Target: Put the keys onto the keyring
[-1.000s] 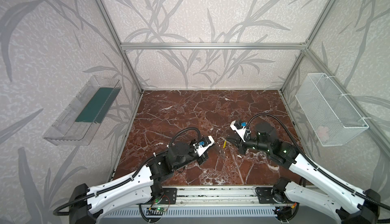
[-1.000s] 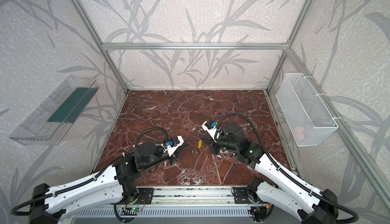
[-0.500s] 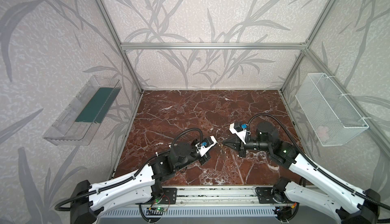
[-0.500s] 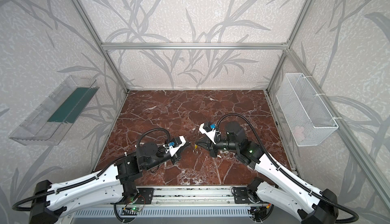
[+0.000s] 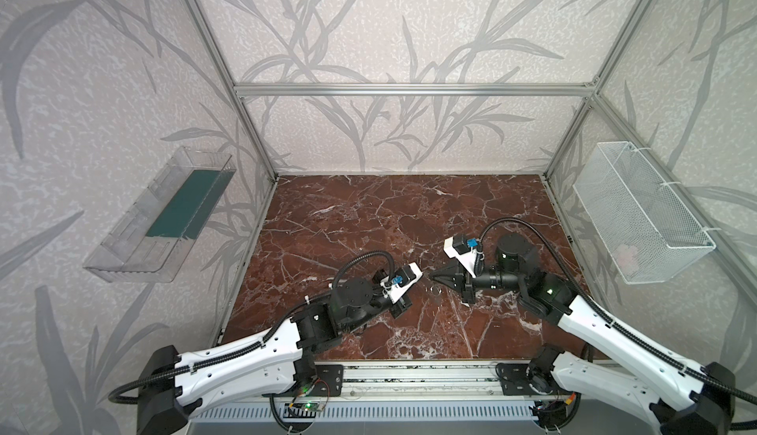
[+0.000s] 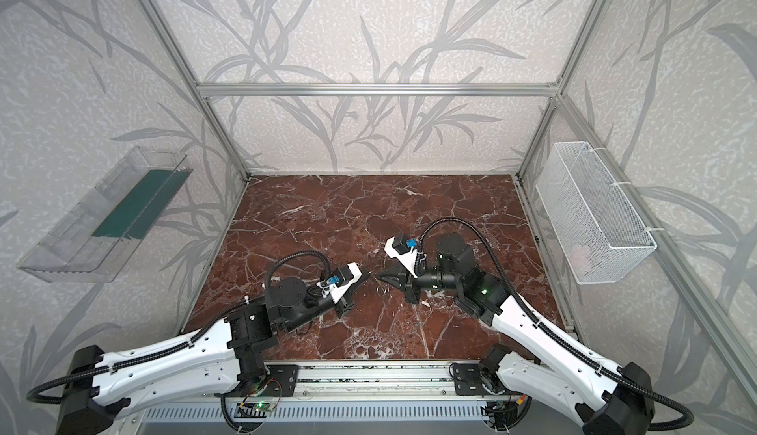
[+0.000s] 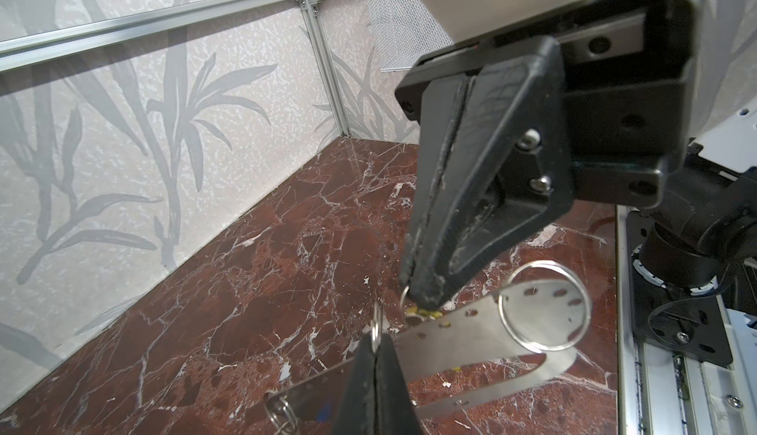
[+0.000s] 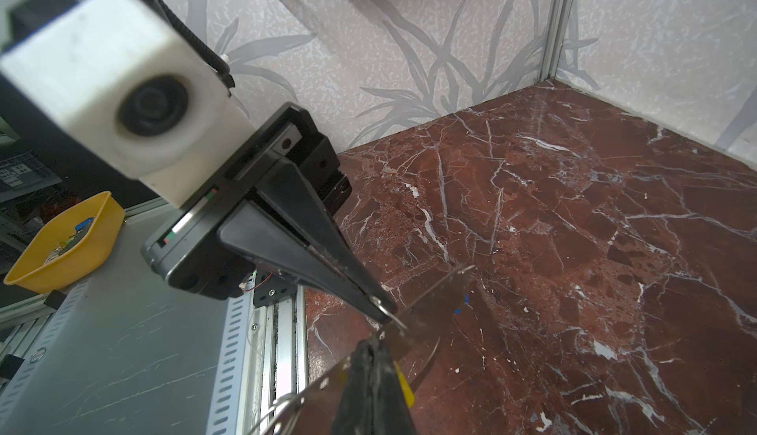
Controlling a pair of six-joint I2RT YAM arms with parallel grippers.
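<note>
Both grippers meet tip to tip over the keyring, at the middle of the marble table (image 5: 389, 216) toward its near edge.
The left gripper (image 7: 377, 341) is fully closed, pinching a small split ring (image 7: 375, 322) at the edge of the keyring (image 7: 471, 330), a flat metal plate with a row of small holes. The right gripper (image 7: 422, 302) comes in from the right, also fully closed, on the yellow key (image 7: 426, 312), which touches the hole row. A large wire ring (image 7: 501, 310) sits on the plate's right end. A blue speck (image 7: 325, 408) shows at the plate's left edge, too small to name. Can't tell if the plate rests on the table.
</note>
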